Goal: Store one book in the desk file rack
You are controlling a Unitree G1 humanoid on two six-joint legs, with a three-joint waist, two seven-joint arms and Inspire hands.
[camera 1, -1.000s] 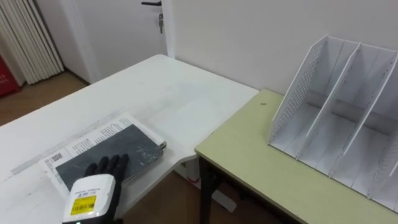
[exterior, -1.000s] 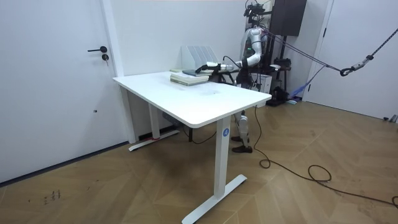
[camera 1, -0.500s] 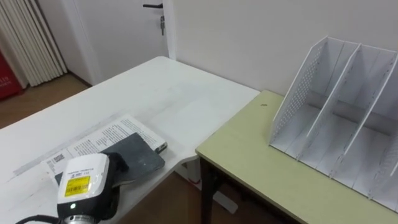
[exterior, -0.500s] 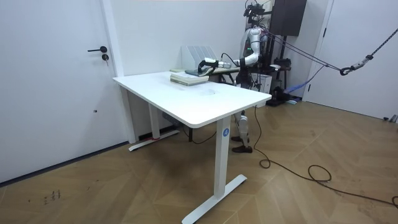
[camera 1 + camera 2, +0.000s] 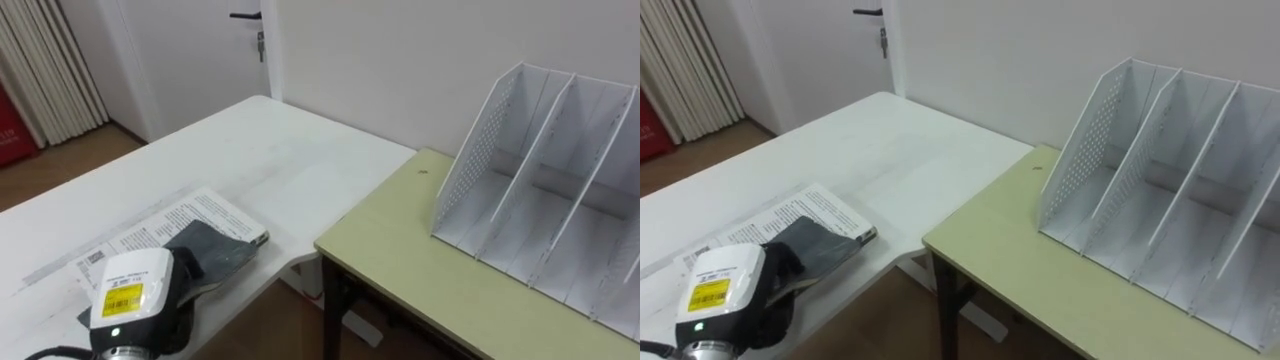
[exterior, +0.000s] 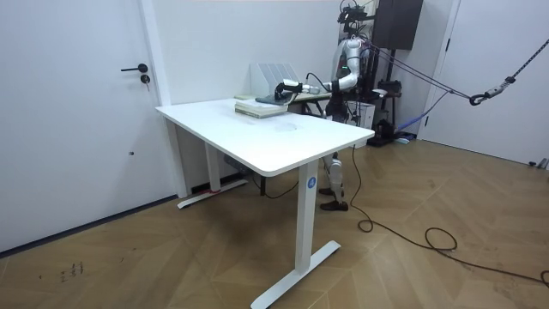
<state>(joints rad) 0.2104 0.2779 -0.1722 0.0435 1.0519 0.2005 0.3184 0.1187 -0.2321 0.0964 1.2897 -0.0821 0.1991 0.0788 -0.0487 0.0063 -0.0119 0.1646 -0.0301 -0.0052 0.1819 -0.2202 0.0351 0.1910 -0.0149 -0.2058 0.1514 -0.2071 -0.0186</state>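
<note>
Left hand (image 5: 140, 292) pinches the dark grey book (image 5: 218, 247), near left; file rack (image 5: 540, 200), far right, stands empty; transfer not yet done.

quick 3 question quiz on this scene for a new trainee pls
1. True or false: the file rack already holds a book.
2. What does the file rack stand on? A) a wall shelf B) the pale green desk C) a chair
3. Fill in: the left hand is on the dark book, whose stack lies on the ___ table.

Key: 1 false, its visible slots are empty; 2 B; 3 white.
</note>
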